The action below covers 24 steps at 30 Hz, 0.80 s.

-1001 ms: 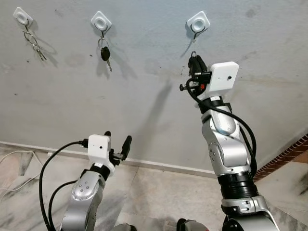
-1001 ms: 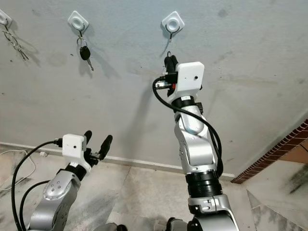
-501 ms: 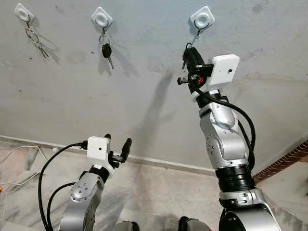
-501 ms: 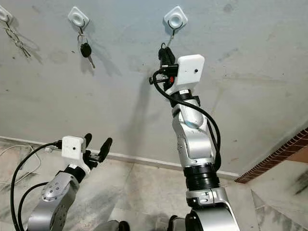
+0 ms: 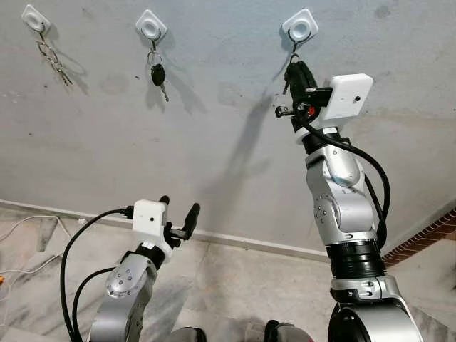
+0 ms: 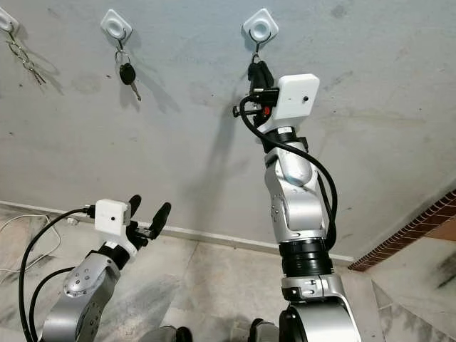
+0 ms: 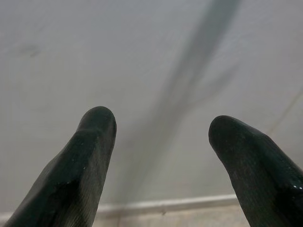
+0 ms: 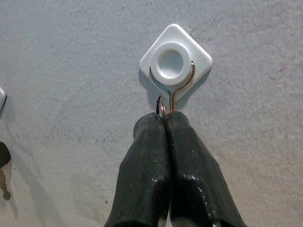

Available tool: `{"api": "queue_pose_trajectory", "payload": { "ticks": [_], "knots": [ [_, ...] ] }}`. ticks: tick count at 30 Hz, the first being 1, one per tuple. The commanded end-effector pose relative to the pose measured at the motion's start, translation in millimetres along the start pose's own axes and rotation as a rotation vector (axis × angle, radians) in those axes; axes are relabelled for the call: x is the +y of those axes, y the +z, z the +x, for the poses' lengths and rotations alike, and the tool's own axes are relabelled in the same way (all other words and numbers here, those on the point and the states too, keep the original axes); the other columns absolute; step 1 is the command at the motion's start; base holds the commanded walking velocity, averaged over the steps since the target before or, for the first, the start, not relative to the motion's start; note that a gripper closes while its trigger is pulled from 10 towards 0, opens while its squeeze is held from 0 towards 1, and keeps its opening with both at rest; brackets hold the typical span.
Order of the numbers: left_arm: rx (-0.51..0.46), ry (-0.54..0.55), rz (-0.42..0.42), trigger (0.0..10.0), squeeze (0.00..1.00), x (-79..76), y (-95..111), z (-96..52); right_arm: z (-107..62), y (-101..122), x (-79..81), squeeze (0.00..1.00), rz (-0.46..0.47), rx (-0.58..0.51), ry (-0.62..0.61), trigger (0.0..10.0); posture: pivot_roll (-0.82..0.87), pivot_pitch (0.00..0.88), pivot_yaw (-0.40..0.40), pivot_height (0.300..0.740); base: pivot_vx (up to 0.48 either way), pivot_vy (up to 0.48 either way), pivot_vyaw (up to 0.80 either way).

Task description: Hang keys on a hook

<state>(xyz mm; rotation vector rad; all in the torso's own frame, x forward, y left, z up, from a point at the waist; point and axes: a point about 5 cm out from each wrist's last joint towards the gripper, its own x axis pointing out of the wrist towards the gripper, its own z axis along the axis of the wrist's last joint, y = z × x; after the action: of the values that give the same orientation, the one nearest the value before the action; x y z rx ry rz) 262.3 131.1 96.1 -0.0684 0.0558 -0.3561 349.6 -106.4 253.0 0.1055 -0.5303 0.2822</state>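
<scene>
The right gripper [image 8: 164,124] pinches a thin metal key ring [image 8: 161,108] just under the white hook [image 8: 175,60]. The left gripper [image 5: 178,214] hangs low, fingers spread.

You get even, soft daylight on the grey wall [image 5: 214,128], with no glare. Light falls from the upper right, so the raised right arm [image 5: 342,199] throws a long soft shadow [image 5: 239,164] down-left, while the left and middle hooks' shadows fall down-right. Head views are sharp. In the left wrist view the fingers [image 7: 80,170] are sharp, in focus.
</scene>
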Motion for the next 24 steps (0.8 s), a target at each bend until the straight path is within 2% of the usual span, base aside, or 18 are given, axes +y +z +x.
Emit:
{"api": "queue_pose_trajectory", "payload": {
  "ticks": [1, 6, 10, 13, 16, 24],
  "knots": [
    [-0.002, -0.015, 0.006, 10.0, 0.0, -2.0, 2.3, -0.6, 4.7, 4.9, 1.4, 0.0, 0.011, -0.025, 0.002, 10.0, 0.04, 0.188, 0.082, 0.74, 0.0, 0.0, 0.0],
    [-0.023, -0.033, 0.019, 10.0, 0.0, -4.2, 6.7, 0.6, 6.7, 6.5, 1.3, 0.0, 0.01, -0.032, 0.002, 10.0, 0.04, 0.187, 0.082, 0.74, 0.0, 0.0, 0.0],
    [-0.107, -0.109, 0.071, 10.0, 0.0, -12.3, 28.2, 5.9, 7.1, 6.5, 0.6, 0.0, 0.008, -0.033, 0.004, 10.0, 0.04, 0.186, 0.08, 0.74, 0.0, 0.0, 0.0],
    [-0.155, -0.152, 0.051, 10.0, 0.0, -19.3, 43.8, 10.6, 6.6, 5.9, -0.1, 0.0, 0.006, -0.031, 0.003, 10.0, 0.04, 0.185, 0.08, 0.74, 0.0, 0.0, 0.0],
    [-0.183, -0.204, 0.07, 10.0, 0.0, -27.5, 53.6, 13.8, 6.9, 5.4, 0.4, 0.0, 0.008, -0.031, 0.004, 10.0, 0.04, 0.183, 0.082, 0.74, 0.0, 0.0, 0.0],
    [-0.175, -0.221, 0.062, 10.0, 0.0, -29.8, 52.7, 13.5, 9.1, 8.3, 4.2, 0.0, 0.022, -0.049, 0.021, 10.0, 0.04, 0.182, 0.086, 0.74, 0.0, 0.0, 0.0]
  ]
}}
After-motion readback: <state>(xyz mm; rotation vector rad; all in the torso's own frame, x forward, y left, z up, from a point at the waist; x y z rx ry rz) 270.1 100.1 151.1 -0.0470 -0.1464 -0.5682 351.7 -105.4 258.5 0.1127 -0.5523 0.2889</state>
